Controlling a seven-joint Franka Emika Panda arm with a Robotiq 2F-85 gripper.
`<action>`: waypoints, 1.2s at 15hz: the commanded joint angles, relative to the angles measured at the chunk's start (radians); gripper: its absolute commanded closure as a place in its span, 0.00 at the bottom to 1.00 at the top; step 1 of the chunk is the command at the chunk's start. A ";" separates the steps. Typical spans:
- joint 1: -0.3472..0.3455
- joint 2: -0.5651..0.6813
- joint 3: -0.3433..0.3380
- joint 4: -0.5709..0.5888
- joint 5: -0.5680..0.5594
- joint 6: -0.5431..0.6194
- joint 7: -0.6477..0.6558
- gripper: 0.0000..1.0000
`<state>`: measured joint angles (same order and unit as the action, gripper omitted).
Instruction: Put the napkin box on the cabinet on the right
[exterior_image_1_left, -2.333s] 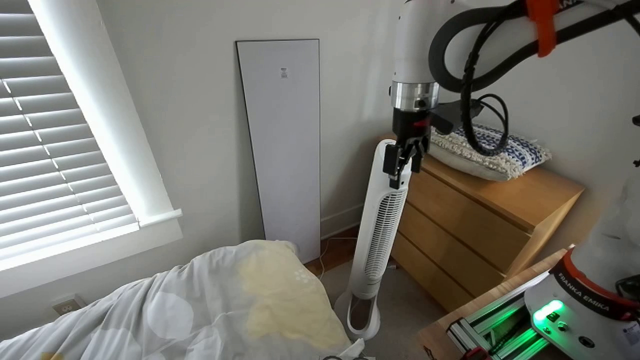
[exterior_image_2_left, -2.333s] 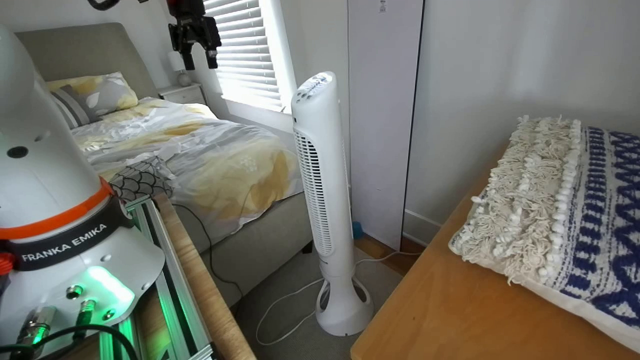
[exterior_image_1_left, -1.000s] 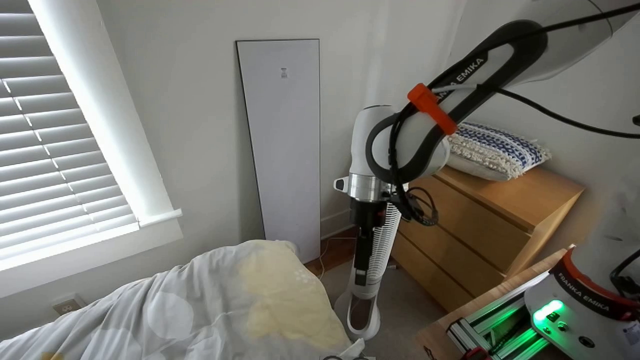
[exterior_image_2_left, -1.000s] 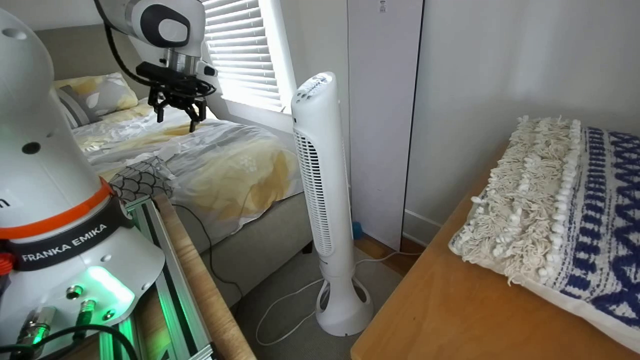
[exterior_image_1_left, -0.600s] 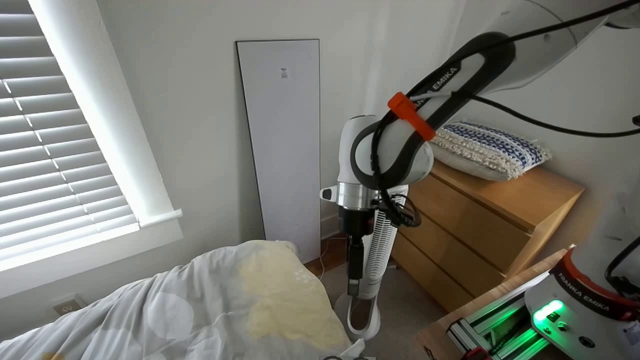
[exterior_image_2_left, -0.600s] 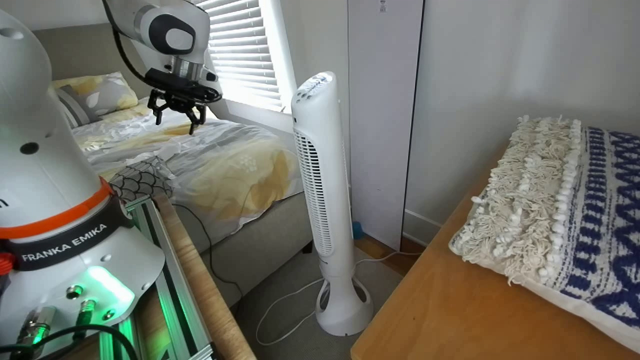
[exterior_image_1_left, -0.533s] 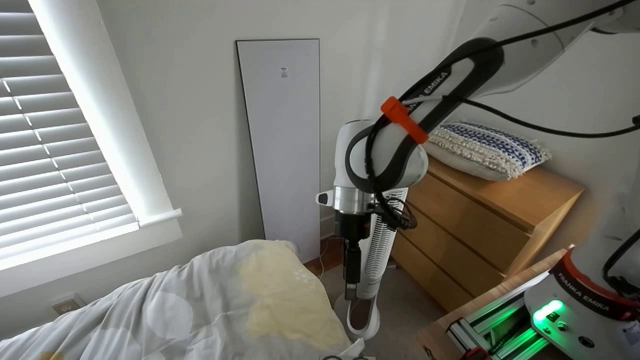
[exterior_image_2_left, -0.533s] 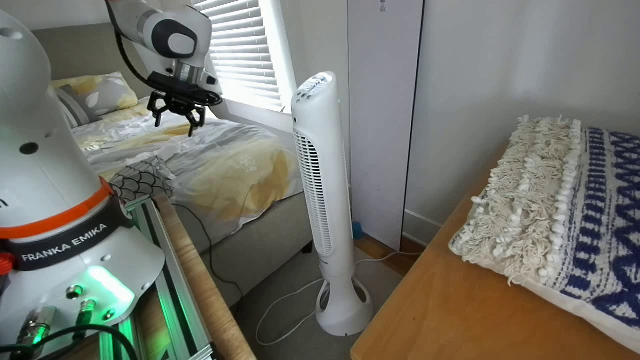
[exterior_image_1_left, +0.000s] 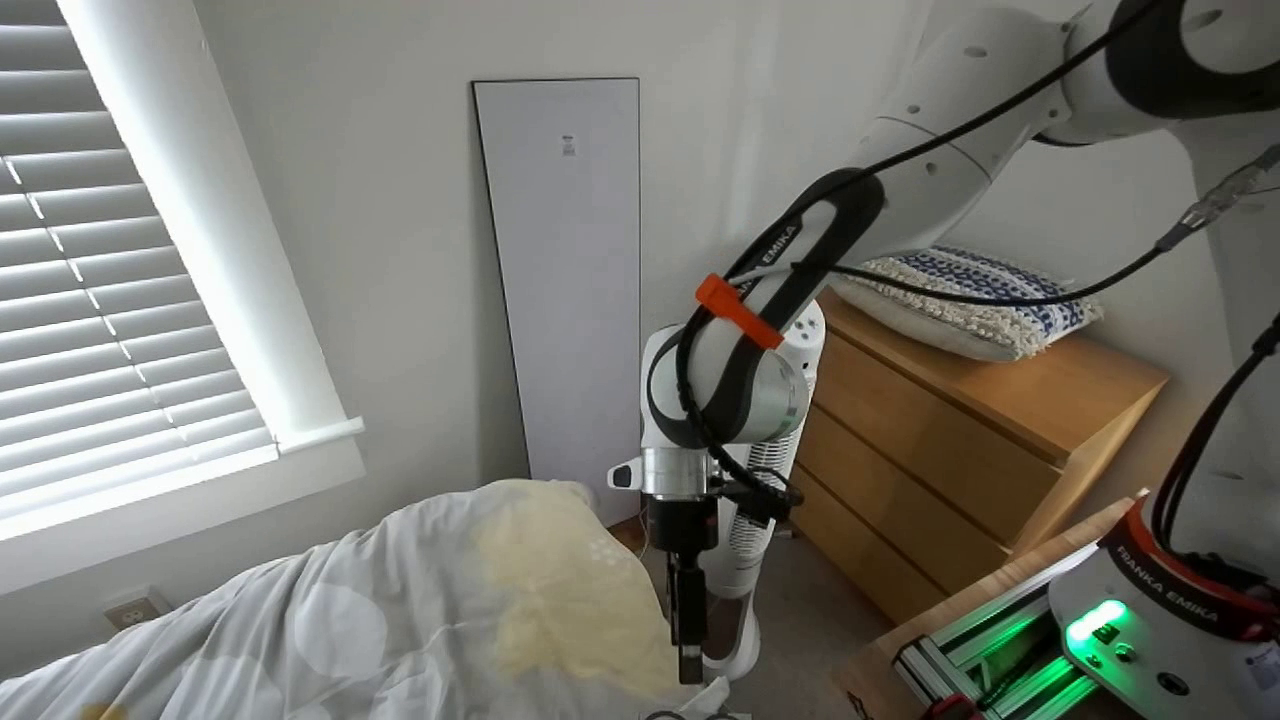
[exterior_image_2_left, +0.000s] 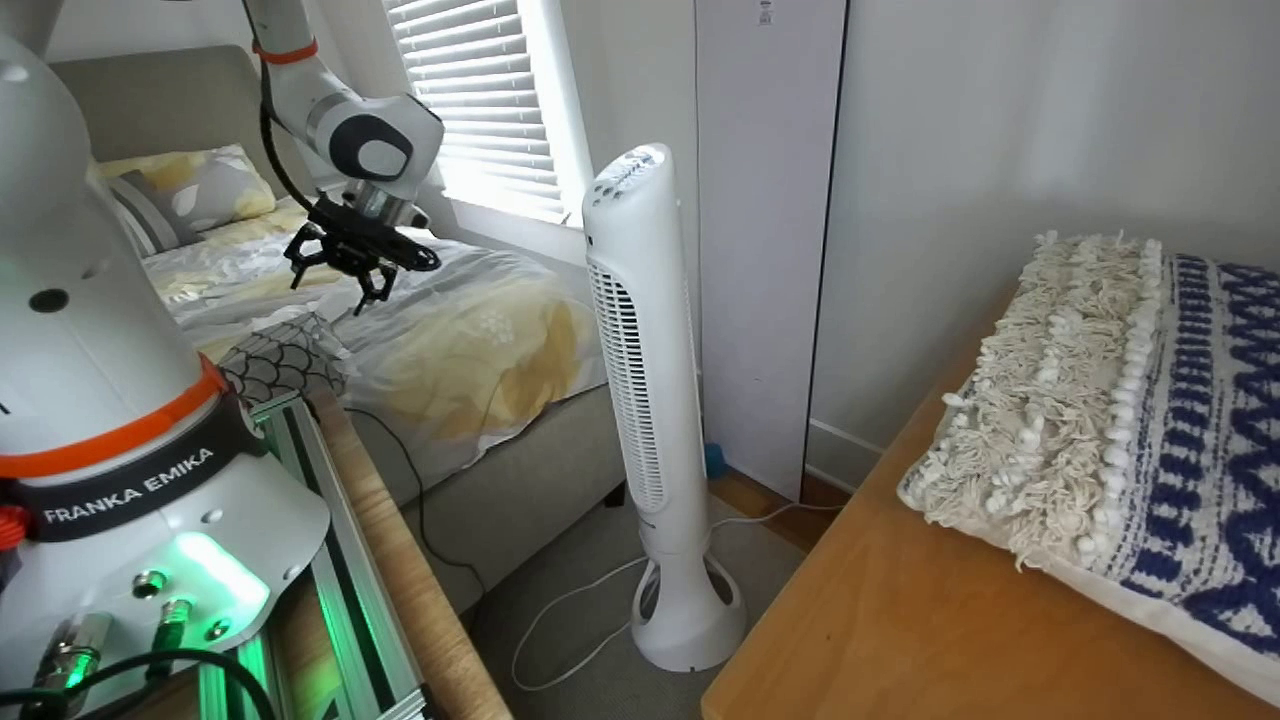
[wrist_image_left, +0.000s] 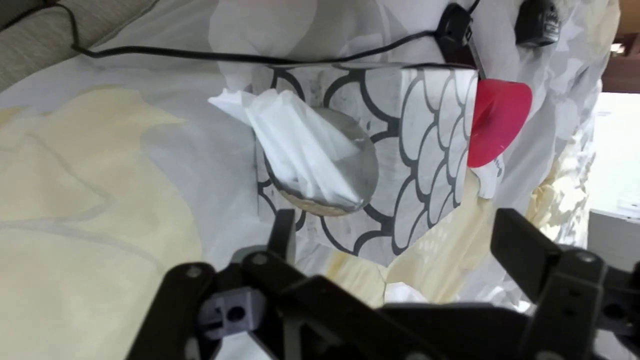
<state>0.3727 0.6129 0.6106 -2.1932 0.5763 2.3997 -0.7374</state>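
In the wrist view, the napkin box (wrist_image_left: 392, 157) lies on the bedspread (wrist_image_left: 215, 160) beyond the gripper (wrist_image_left: 397, 230), whose jaws stand wide apart

Bed (exterior_image_2_left: 540, 488) is the surface, w/ a rumpled grey, wht & yellow duvet (wrist_image_left: 210, 150). Napkin box (wrist_image_left: 392, 175) sits directly on it, wht tissue (wrist_image_left: 305, 145) poking out. Blk cord (wrist_image_left: 165, 51) crosses the duvet & runs along 1 box edge to a sm. blk block (wrist_image_left: 454, 25). Red item (wrist_image_left: 500, 120) just beside box, wht lettered piece (wrist_image_left: 489, 177) next to it; 2nd blk item (wrist_image_left: 537, 22) a bit apart. Headboard (exterior_image_2_left: 160, 100) end, in an exterior view: yellow/grey pillow (exterior_image_2_left: 215, 185) & striped cushion (exterior_image_2_left: 155, 215).
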 joint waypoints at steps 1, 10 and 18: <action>-0.053 0.153 0.062 0.058 0.017 0.021 -0.072 0.00; -0.121 0.371 0.129 0.123 -0.016 -0.048 -0.064 0.00; -0.163 0.379 0.162 0.115 -0.026 -0.063 -0.034 0.58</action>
<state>0.2339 0.9874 0.7461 -2.0784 0.5705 2.3566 -0.8051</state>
